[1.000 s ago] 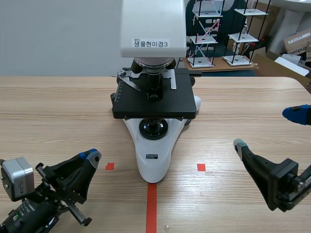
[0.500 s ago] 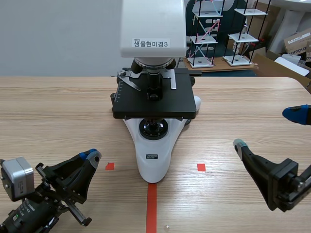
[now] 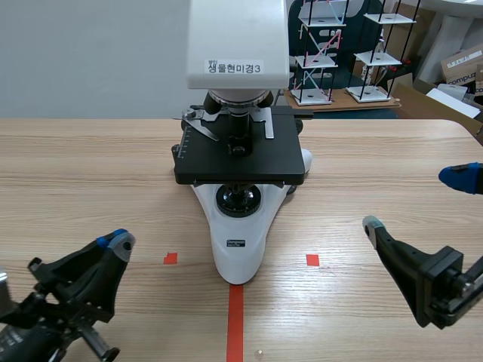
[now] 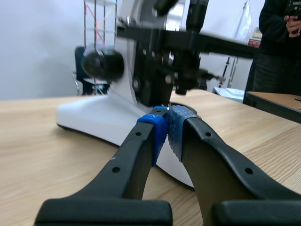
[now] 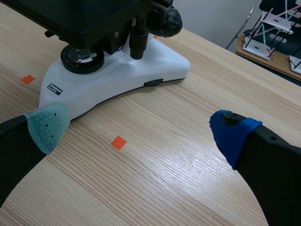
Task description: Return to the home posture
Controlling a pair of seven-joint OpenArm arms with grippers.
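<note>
The left gripper [image 3: 115,242] is hovering low at the near left of the table [image 3: 83,173], its blue pads [image 4: 160,132] pressing together on nothing. The right gripper [image 3: 416,202] is hovering at the near right, jaws spread wide — empty. The microscope [image 3: 240,154] is standing between them at mid-table — touched by neither.

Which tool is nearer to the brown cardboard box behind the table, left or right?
Right. The right tool is on the same side as the brown cardboard box; the left tool is beyond the white microscope, opposite.
</note>
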